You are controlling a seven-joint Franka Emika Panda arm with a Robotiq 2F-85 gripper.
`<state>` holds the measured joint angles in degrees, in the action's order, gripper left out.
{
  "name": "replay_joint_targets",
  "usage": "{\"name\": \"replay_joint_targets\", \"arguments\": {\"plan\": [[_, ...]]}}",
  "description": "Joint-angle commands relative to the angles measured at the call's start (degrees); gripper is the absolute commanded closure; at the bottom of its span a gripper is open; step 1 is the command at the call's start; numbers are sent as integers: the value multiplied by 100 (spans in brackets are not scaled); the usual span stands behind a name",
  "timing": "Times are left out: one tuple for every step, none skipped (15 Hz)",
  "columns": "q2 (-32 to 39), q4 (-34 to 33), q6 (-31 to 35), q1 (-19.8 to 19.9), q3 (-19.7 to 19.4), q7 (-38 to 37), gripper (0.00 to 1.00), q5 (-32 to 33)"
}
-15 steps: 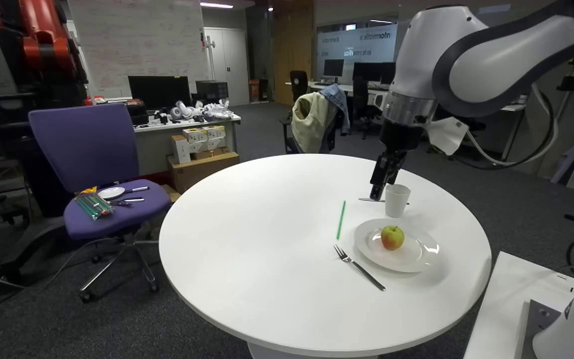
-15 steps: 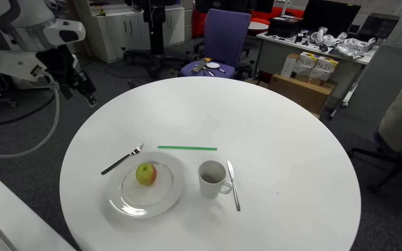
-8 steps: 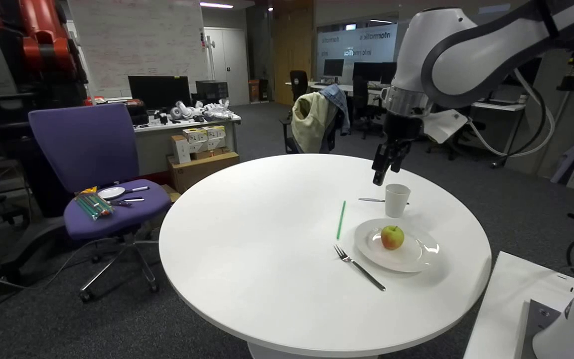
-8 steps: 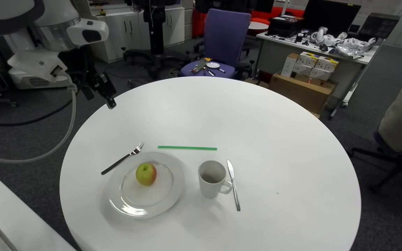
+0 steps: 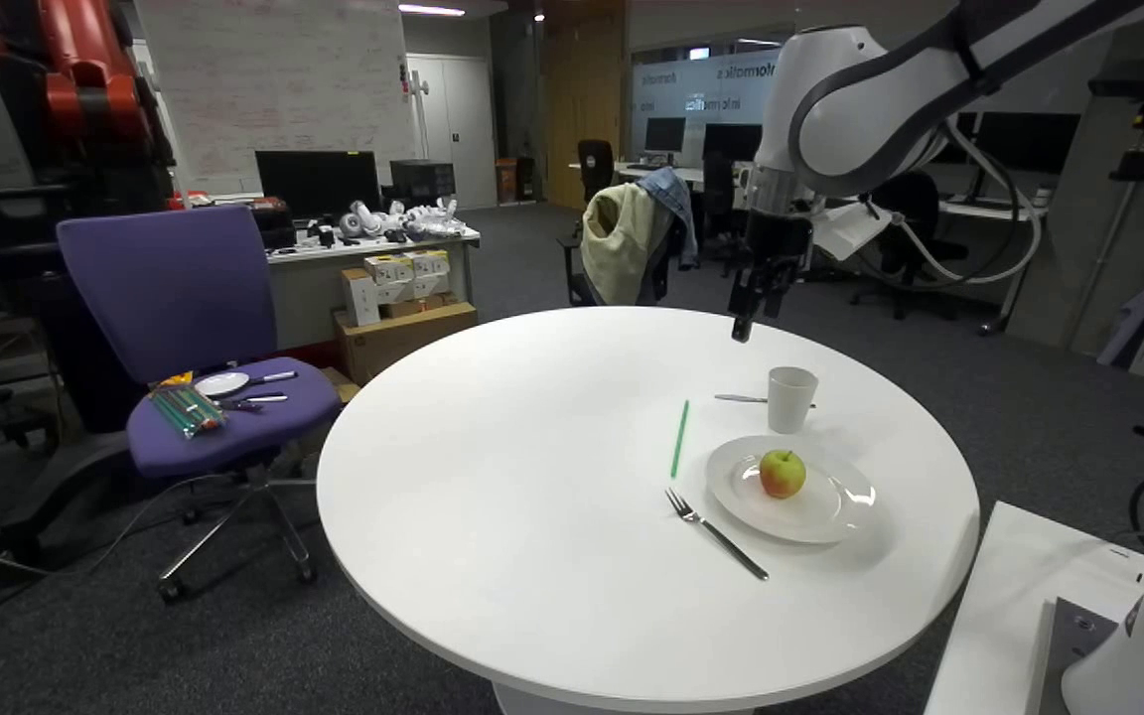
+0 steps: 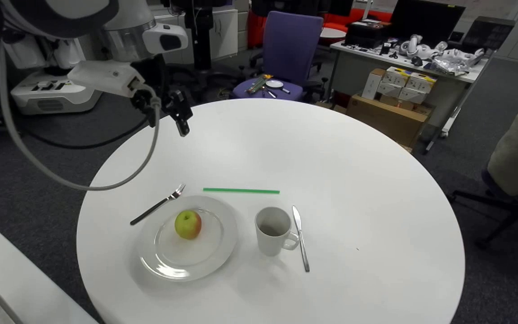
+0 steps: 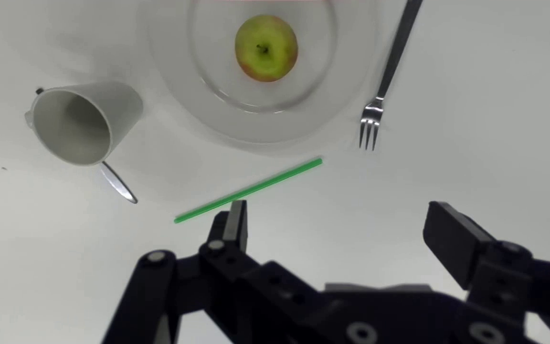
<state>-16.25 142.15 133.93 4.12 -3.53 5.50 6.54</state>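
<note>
We see the claw (image 7: 337, 213) wide and empty above the worktop (image 7: 494, 143), the straw (image 7: 248, 190) lying on it between claw and plate (image 7: 265, 127) in the wrist view, its long axis aslant to the line joining our 2 jaws.

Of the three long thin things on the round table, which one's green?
The straw, lying between the fork and the knife; neither of those is green.

Gripper (image 7: 337, 209) beneath the bent arm (image 5: 860, 129), fingers (image 7: 456, 243) downward and wide apart.
</note>
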Motion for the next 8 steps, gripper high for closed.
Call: {"name": "replay_joint_targets", "arguments": {"plan": [[554, -761, -509, 107, -136, 544, 0, 429], [649, -888, -634, 99, -185, 746, 0, 470], [746, -1007, -773, 74, -247, 1024, 0, 445], [818, -1100, -896, 38, -307, 1378, 0, 338], [868, -1160, -976, 12, -349, 1702, 0, 213], [879, -1149, -945, -13, -356, 1864, 0, 52], [773, -930, -744, 43, -287, 1410, 0, 249], [823, -968, -750, 41, -297, 1567, 0, 189]]}}
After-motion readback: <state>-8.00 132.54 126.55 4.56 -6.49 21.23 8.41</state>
